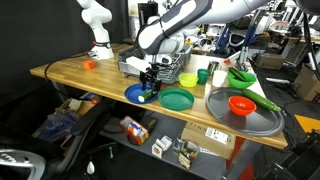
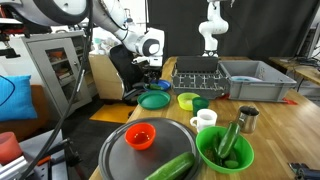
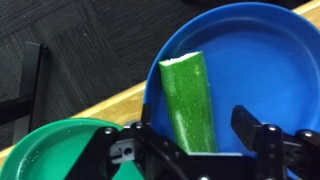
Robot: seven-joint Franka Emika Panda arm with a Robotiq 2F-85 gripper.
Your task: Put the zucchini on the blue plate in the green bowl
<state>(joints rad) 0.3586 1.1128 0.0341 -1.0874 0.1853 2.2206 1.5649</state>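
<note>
The short green toy zucchini (image 3: 188,100) has tiny pale specks and a whitish end. The round bright blue plastic plate (image 3: 262,60) is plain. The flat round dark-green plate (image 3: 50,150) is plain too. The desk (image 3: 118,106) is light brown wood. The fingers (image 3: 245,125) are black. The deep round lime-green bowl (image 2: 212,160) looks bright.

Quick tally: two plates, a blue plate (image 3: 262,60) and a green plate (image 1: 177,99). Three bowls: yellow bowl (image 2: 187,100), red bowl (image 2: 140,136), green bowl (image 2: 224,166). Three cups: white mug (image 2: 205,120), green cup (image 2: 200,104), metal cup (image 2: 247,120). One gray tray (image 2: 118,156), more than one zucchini (image 3: 188,100).
</note>
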